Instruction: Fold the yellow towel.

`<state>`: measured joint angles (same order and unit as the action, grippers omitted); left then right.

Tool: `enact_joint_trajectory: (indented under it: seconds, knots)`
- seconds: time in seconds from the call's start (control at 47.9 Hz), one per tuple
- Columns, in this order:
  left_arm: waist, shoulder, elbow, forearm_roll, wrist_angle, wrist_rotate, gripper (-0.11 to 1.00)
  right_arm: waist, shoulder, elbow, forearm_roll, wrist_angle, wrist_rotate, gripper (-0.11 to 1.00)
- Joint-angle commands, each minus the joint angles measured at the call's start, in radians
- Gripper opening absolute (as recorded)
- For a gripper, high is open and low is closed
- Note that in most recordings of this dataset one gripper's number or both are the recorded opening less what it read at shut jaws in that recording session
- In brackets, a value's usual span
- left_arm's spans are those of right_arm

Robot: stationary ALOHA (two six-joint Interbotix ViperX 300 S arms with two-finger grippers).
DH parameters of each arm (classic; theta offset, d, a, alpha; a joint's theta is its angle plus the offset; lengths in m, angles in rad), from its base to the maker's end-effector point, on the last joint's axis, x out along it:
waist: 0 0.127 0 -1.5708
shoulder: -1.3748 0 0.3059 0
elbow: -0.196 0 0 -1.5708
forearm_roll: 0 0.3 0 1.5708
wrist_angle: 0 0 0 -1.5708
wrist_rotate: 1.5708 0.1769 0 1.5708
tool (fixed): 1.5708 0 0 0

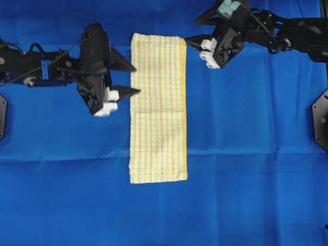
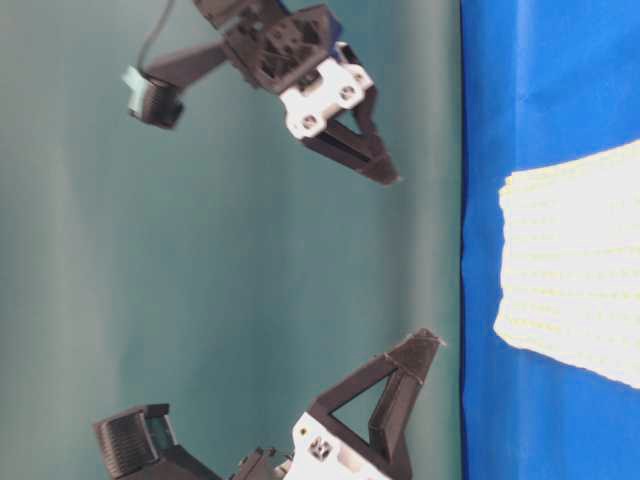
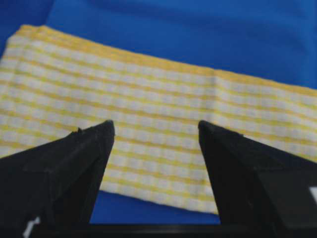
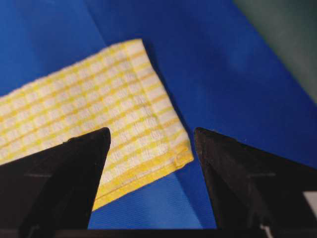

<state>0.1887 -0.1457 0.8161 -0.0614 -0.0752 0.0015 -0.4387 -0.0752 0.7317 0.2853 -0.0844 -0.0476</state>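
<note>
The yellow towel [image 1: 158,107] lies flat on the blue cloth [image 1: 246,195] that covers the desk, already a long narrow strip running away from me, between my two arms. My left fingers [image 1: 129,79] stand wide apart and empty, just beside the strip's left edge, about a third of the way down from the far end. My right fingers [image 1: 193,45] are also wide and empty, hanging at the far right corner; in the right wrist view that hemmed corner sits just ahead of the gap between them.

I judge the step in hand to be taking hold of the far end so it can be brought over onto the near end. To do it well I should get both sets of fingers level with each other at the far corners, so my left needs to go further up the strip. I should pinch every layer at the hem, not the top one alone, and avoid catching the blue cloth underneath.
</note>
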Motion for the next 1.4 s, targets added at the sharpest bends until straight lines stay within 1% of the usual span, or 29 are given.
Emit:
enact_joint_trajectory:
  seconds: [0.0, 0.188, 0.293, 0.376, 0.502, 0.648, 0.878, 1.087, 1.17, 1.212, 1.254, 1.296, 1.379]
  knots:
    - [0.038, 0.011, -0.003, 0.002, -0.032, 0.002, 0.66, -0.003, 0.031, -0.029, 0.023, -0.023, 0.002, 0.71]
    - [0.153, 0.086, 0.011, 0.002, -0.118, 0.003, 0.80, -0.020, 0.121, -0.038, 0.074, -0.069, 0.002, 0.74]
    - [0.209, 0.141, 0.014, 0.003, -0.176, 0.005, 0.81, -0.023, 0.179, -0.048, 0.106, -0.103, 0.002, 0.77]
    - [0.239, 0.193, 0.008, 0.003, -0.224, 0.005, 0.81, -0.023, 0.213, -0.054, 0.120, -0.118, 0.002, 0.79]
    - [0.259, 0.252, -0.005, 0.003, -0.272, 0.005, 0.81, -0.023, 0.250, -0.072, 0.138, -0.127, 0.002, 0.80]
    - [0.261, 0.302, -0.031, 0.003, -0.301, 0.003, 0.81, -0.023, 0.282, -0.089, 0.163, -0.138, 0.002, 0.80]
    - [0.287, 0.367, -0.081, 0.002, -0.304, 0.003, 0.81, -0.023, 0.331, -0.097, 0.216, -0.164, 0.002, 0.80]
    - [0.305, 0.411, -0.104, -0.002, -0.299, -0.002, 0.79, -0.023, 0.368, -0.103, 0.262, -0.167, 0.002, 0.79]
    - [0.307, 0.430, -0.112, -0.002, -0.296, -0.002, 0.75, -0.023, 0.382, -0.104, 0.278, -0.169, 0.002, 0.78]
    - [0.307, 0.437, -0.115, -0.002, -0.296, -0.002, 0.70, -0.023, 0.387, -0.106, 0.284, -0.172, 0.002, 0.75]
    - [0.307, 0.445, -0.115, -0.002, -0.296, -0.002, 0.60, -0.023, 0.391, -0.106, 0.285, -0.175, 0.002, 0.71]
    - [0.307, 0.453, -0.115, -0.002, -0.296, 0.003, 0.48, -0.021, 0.393, -0.106, 0.287, -0.181, 0.002, 0.64]
    - [0.308, 0.459, -0.115, 0.002, -0.296, 0.005, 0.25, -0.012, 0.394, -0.106, 0.287, -0.195, -0.003, 0.44]
